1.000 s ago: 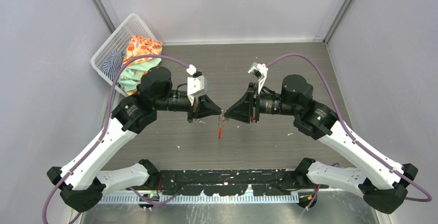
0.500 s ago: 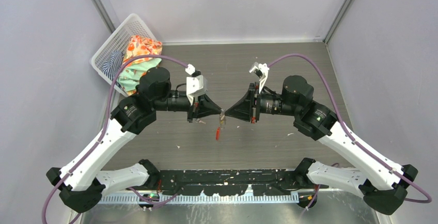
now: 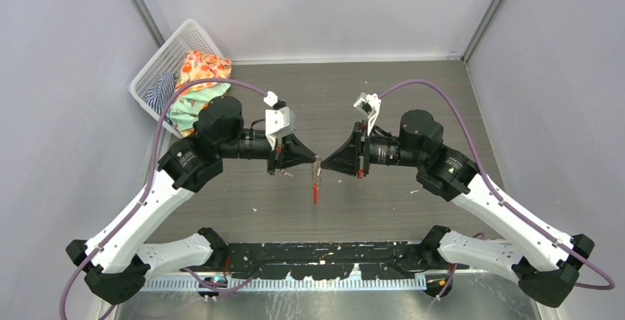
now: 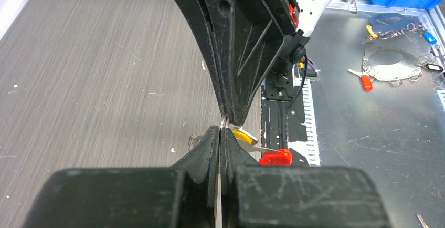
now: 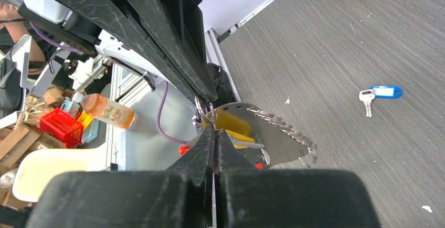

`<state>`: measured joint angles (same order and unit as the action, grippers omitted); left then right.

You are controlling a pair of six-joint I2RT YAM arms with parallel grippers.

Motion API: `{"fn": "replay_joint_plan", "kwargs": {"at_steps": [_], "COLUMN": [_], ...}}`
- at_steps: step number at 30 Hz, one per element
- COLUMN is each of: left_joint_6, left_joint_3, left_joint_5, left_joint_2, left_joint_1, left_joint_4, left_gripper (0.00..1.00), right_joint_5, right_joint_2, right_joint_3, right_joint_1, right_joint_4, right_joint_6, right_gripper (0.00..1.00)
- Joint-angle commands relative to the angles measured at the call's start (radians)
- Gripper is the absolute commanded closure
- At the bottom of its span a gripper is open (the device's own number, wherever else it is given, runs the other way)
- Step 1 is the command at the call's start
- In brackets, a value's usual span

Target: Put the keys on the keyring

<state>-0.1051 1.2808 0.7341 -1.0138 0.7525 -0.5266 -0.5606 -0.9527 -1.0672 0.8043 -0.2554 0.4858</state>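
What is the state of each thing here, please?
left end effector, shut on the keyring
right end effector, shut, tips at the keyring
keyring, in the air, red tag hanging down
yellow key, up beside the keyring
blue key, lying on the table
basket, holding clothes

Bright, even overhead light; faint soft shadows; overhead view sharp; wrist-view foregrounds blurred.

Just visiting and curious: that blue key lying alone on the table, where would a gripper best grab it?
Probably by the blue plastic head, coming straight down from above. The blue key lies flat on the table with bare wood all round, and the head is its broadest part; the metal blade looks too thin to pinch.
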Motion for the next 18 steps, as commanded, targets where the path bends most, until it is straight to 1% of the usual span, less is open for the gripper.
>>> {"fn": "replay_joint_plan", "kwargs": {"at_steps": [1, 7, 9, 10, 13, 14, 17, 18], "left_joint_6": [0.027, 0.058, 0.064, 0.065, 0.059, 0.056, 0.058, 0.061], "left_joint_3": [0.041, 0.045, 0.046, 0.046, 0.046, 0.043, 0.031, 0.028], "left_joint_5": [0.038, 0.053, 0.058, 0.060, 0.059, 0.059, 0.056, 0.056], "left_joint_2": [0.014, 0.012, 0.011, 0.009, 0.009, 0.010, 0.016, 0.018], "left_joint_1": [0.004, 0.004, 0.004, 0.004, 0.004, 0.004, 0.004, 0.004], "left_joint_4": [0.091, 0.117, 0.127, 0.128, 0.117, 0.113, 0.109, 0.109], "left_gripper": [1.00, 1.00, 1.00, 1.00, 1.00, 1.00, 1.00, 1.00], "right_joint_5": [-0.019, -0.024, -0.034, -0.039, -0.040, -0.037, -0.005, 0.005], "right_joint_2": [0.019, 0.010, -0.003, -0.010, -0.015, -0.010, 0.016, 0.025], "right_joint_3": [0.011, 0.022, 0.022, 0.018, -0.014, -0.027, -0.075, -0.089], "right_joint_1": [-0.004, -0.005, -0.005, -0.005, -0.009, -0.009, -0.014, -0.015], "right_joint_4": [0.026, 0.037, 0.046, 0.046, 0.000, -0.014, -0.083, -0.097], "right_joint_6": [0.014, 0.017, 0.024, 0.024, -0.004, -0.021, -0.093, -0.113], "right_gripper": [0.99, 0.99, 0.98, 0.95, 0.75, 0.71, 0.61, 0.61]}}
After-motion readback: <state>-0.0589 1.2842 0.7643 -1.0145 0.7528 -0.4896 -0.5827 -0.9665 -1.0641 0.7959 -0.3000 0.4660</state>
